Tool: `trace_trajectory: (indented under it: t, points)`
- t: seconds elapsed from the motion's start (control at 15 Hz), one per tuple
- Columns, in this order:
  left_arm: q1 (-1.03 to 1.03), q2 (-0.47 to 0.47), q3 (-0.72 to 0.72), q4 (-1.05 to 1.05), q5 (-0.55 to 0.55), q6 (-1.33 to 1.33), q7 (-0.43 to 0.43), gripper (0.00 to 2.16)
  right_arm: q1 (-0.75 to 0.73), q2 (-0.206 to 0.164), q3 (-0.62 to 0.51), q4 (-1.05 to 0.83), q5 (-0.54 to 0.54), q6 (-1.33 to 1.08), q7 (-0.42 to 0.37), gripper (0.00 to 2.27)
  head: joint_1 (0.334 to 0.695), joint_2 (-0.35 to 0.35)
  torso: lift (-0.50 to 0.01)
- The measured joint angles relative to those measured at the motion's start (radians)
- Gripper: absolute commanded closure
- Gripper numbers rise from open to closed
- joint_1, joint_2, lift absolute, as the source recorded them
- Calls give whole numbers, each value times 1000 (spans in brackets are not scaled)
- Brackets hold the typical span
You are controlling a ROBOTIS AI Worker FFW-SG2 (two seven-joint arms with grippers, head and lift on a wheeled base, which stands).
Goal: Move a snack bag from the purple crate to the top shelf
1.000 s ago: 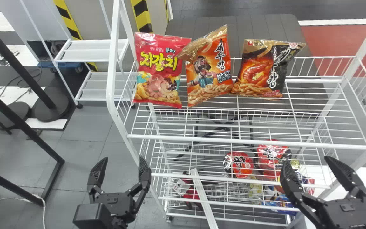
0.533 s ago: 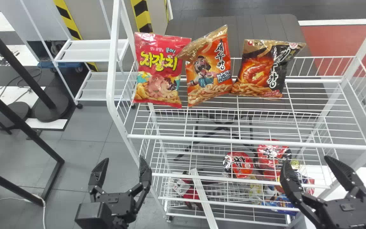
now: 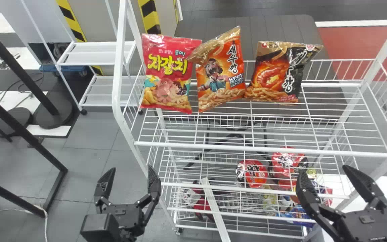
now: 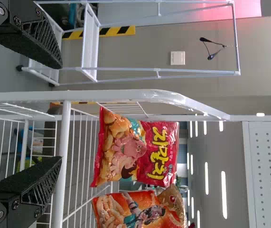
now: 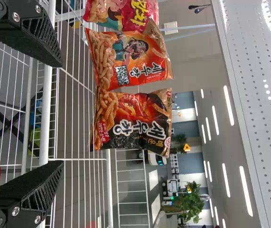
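In front of the white wire rack, the left gripper (image 3: 131,168) has crept slightly to the right, towards the rack, its jaws wide apart with nothing between them. That is too small a move to bring any bag closer to its place; it looks like settling, or the start of an approach. The right gripper (image 3: 324,169) holds its position by the rack's right side, jaws also wide and holding nothing.

Compared with the earlier frame, the bags are unchanged. Three stand in a row towards the back of the top shelf (image 3: 264,148): a red bag (image 3: 168,74) at the left, an orange bag (image 3: 221,74) tilted just beside it, and a black-and-orange bag (image 3: 275,72) at the right. Which one the task means, I cannot tell. If one of them came from the crate, the placing is probably finished; otherwise the pick from the crate is still to come, and would call for lowering a gripper to it.
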Motion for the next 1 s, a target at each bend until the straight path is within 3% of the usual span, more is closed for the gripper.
trace_trajectory:
  t: [1.0]
  points:
    - [0,0,-2,1,0,0,1,147,-1,0,3,2,-4,3,-3,80,695,127,-76]
